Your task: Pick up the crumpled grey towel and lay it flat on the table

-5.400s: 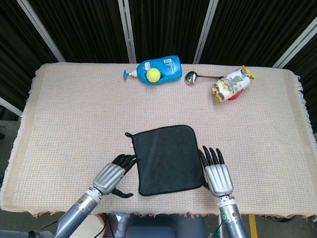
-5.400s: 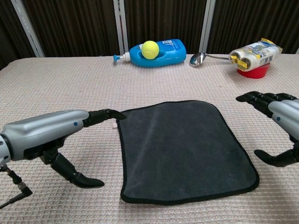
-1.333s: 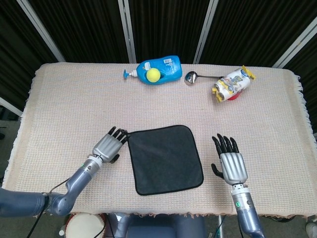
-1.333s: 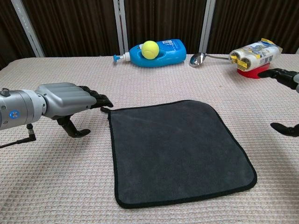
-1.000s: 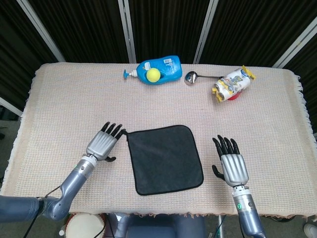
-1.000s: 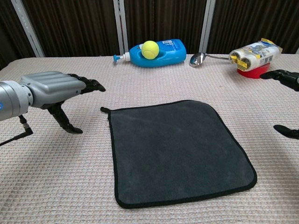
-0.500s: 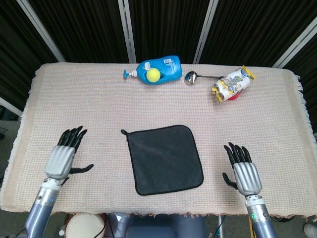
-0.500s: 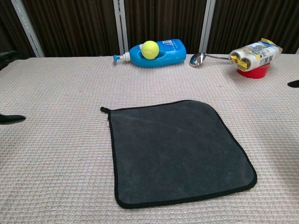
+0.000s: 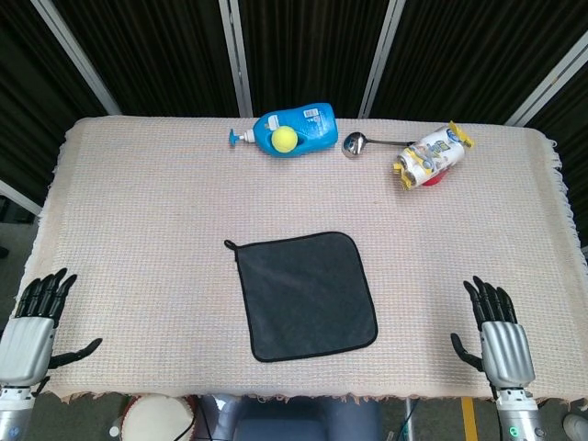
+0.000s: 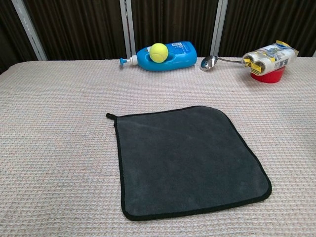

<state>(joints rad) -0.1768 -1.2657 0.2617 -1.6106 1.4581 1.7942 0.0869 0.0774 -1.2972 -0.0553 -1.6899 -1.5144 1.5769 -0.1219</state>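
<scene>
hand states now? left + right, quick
Left hand: open, holding nothing, at the table's near left corner.
Right hand: open, holding nothing, at the near right edge.
Grey towel lies flat between them, untouched.

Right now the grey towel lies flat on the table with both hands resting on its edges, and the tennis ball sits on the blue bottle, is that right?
Not quite. The grey towel does lie flat, and the tennis ball sits on the blue bottle, but neither hand touches it. In the head view the left hand and right hand are open at the table's near corners, well clear of the towel.
</scene>
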